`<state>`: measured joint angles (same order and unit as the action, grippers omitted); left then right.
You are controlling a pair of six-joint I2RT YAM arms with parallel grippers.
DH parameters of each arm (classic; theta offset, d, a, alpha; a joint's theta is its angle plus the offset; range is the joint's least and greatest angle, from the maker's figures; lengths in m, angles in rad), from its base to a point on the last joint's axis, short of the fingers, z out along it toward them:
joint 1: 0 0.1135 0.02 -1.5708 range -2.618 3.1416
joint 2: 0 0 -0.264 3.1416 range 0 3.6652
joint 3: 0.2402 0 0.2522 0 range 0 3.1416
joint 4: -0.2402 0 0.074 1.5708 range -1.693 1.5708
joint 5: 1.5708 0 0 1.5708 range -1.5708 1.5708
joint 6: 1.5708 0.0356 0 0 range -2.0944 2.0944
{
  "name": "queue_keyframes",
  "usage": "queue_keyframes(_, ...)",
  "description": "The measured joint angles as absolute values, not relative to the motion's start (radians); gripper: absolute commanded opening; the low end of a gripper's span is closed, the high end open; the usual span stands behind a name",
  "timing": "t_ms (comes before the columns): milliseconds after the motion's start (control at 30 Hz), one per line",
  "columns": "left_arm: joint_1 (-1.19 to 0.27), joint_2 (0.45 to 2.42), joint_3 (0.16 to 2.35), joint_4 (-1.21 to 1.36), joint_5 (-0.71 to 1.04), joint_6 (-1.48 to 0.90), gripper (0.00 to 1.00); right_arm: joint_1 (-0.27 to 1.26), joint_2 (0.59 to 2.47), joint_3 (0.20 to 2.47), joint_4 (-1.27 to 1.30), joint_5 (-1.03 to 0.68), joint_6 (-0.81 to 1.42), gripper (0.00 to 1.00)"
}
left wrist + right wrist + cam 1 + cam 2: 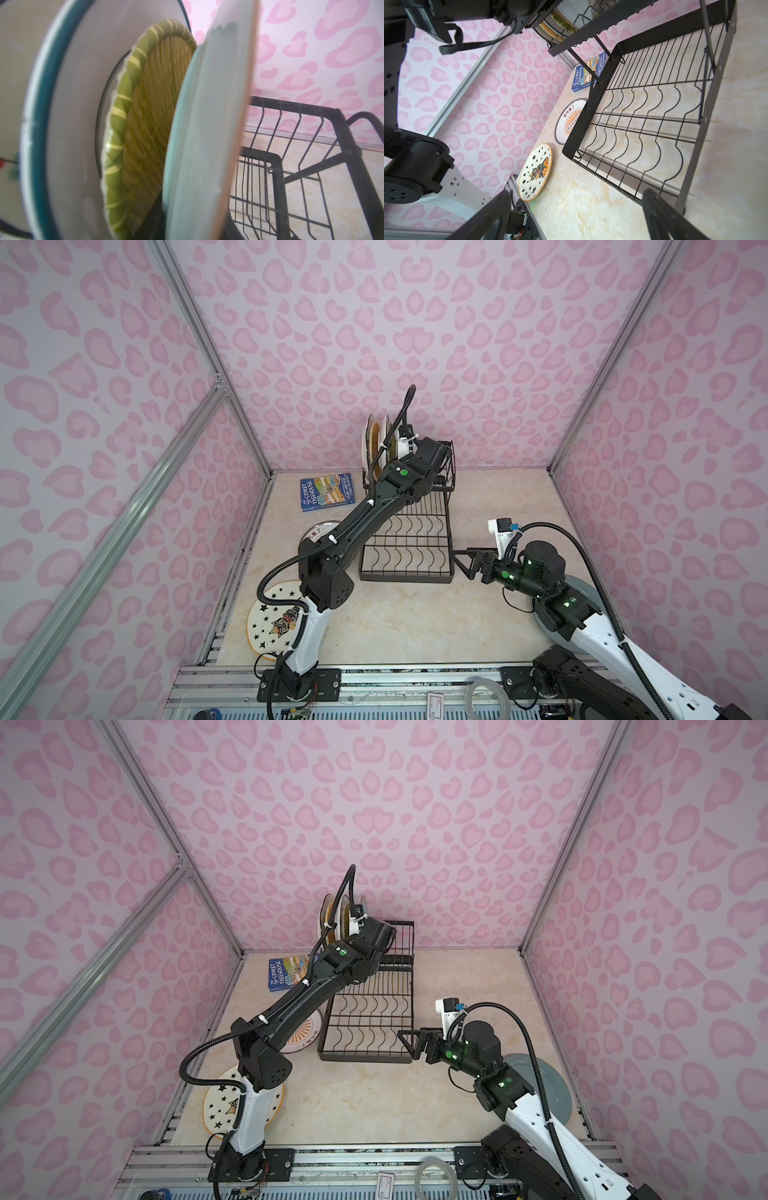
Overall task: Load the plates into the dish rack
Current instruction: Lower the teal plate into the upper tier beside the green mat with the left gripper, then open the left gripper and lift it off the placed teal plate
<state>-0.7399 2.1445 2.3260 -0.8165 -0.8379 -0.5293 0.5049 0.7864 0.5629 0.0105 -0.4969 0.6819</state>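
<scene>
L wrist cam alone shows at least four plates upright in the dish rack [279, 187] upper basket: cream plate at the far left, white plate w/ teal rim [68, 124], yellow woven plate [145, 116], and pale teal plate [207, 124] next to the free slots.

R wrist cam shows the sunburst plate [571, 121] flat on the table [395, 622] just beside the lower tray, w/ the star plate [535, 172] near it and the book [588, 71] beyond. In a top view the L arm half-hides the sunburst one.

The grey-blue plate [540, 1085] appears in top views only, under the R arm.

L arm is stretched out over the tray, left gripper [432, 450] up at the basket. Its fingers are hidden, so can't tell the opening.

R arm is folded low. The right gripper [463, 564] is spread wide and empty, near the rack's front corner.
</scene>
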Motion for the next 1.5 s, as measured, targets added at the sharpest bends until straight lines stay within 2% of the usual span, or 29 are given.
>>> queue_keyframes(233,-0.740,2.105,2.326,-0.814,-0.833,-0.529,0.35,0.505,0.787,0.562,0.012,-0.497,0.689,0.98)
queue_keyframes(333,-0.740,2.100,2.326,-0.814,-0.822,-0.529,0.41,0.505,0.787,0.562,0.012,-0.497,0.690,0.98)
queue_keyframes(1100,-0.763,2.003,2.318,-0.848,-0.790,-0.538,0.41,0.526,0.793,0.562,0.037,-0.496,0.714,0.98)
queue_keyframes(1500,-0.773,1.866,2.228,-0.846,-0.774,-0.537,0.42,0.528,0.793,0.568,0.033,-0.486,0.714,0.98)
